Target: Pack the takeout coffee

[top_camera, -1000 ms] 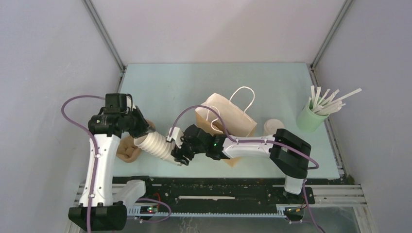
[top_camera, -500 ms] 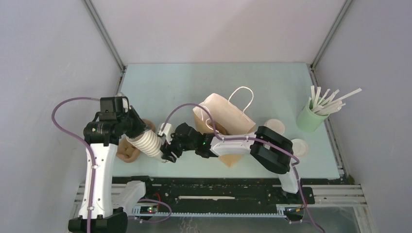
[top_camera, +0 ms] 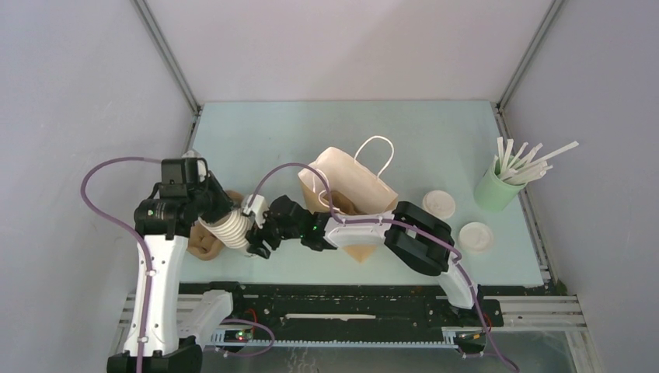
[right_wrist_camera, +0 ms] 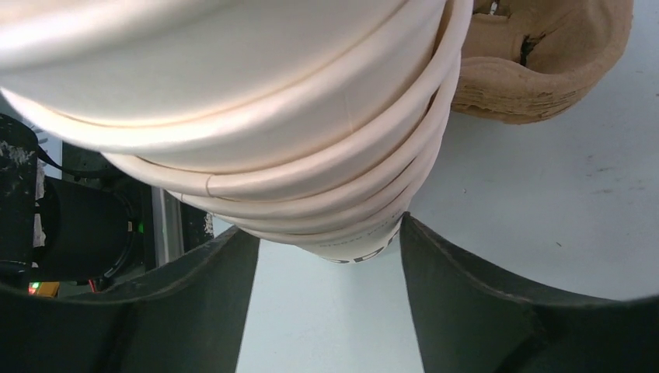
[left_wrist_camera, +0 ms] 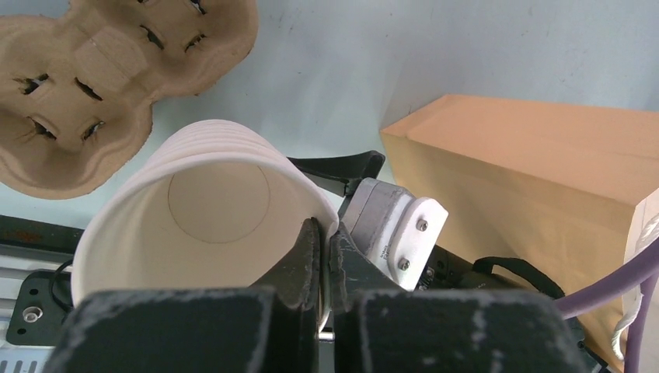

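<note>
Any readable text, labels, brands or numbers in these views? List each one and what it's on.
Stack of nested cream paper cups: dark print on the lowest cup, right wrist view. It is cut off and curved, with fragments like "OD" showing, and is not readable as a word.
Brown paper bag with white handles: no print visible.
Brown pulp cup carrier: no print visible.

Cup carrier (top_camera: 200,245) and paper bag (top_camera: 351,183) hem in the cup stack (top_camera: 229,230).

Cream cup stack (top_camera: 231,231), loose white lids, tan bag (top_camera: 353,186) and brown carrier (left_wrist_camera: 101,70).
</note>
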`<state>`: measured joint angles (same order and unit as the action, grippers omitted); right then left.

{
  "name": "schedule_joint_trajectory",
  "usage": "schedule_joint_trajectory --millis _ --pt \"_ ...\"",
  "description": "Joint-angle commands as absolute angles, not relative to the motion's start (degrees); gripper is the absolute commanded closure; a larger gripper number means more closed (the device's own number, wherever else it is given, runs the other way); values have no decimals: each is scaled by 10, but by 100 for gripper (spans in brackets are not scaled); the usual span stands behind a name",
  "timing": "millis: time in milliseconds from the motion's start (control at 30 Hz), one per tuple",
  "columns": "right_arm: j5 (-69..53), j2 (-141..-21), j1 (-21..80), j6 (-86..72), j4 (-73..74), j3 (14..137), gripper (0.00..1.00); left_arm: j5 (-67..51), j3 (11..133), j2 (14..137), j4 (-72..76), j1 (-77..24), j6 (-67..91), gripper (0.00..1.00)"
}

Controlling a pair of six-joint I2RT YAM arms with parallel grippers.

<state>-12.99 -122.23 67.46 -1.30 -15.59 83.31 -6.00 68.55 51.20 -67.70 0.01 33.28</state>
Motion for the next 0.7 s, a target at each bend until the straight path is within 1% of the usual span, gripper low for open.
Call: schedule_joint_trajectory --millis 0,167,333,400,567,633,667 --pt "-107 -1187 675 -19 -229 832 23 -171 650 497 -742 -15 379 94" --pt "-97 -1107 684 -6 -167 799 16 -193 628 490 -719 -16 386 92" --pt "-98 -1012 688 -1 -45 805 13 -199 616 490 -718 -16 386 86" --pt "-104 -974 692 15 6 811 12 -201 618 491 -718 -16 388 81" --pt "-109 -884 706 35 128 854 10 -203 632 491 -722 -16 386 64" --pt "-99 -854 709 32 175 884 6 -205 644 493 -726 -16 383 58" --pt "-87 -840 709 28 203 909 1 -205 651 494 -728 -16 382 55"
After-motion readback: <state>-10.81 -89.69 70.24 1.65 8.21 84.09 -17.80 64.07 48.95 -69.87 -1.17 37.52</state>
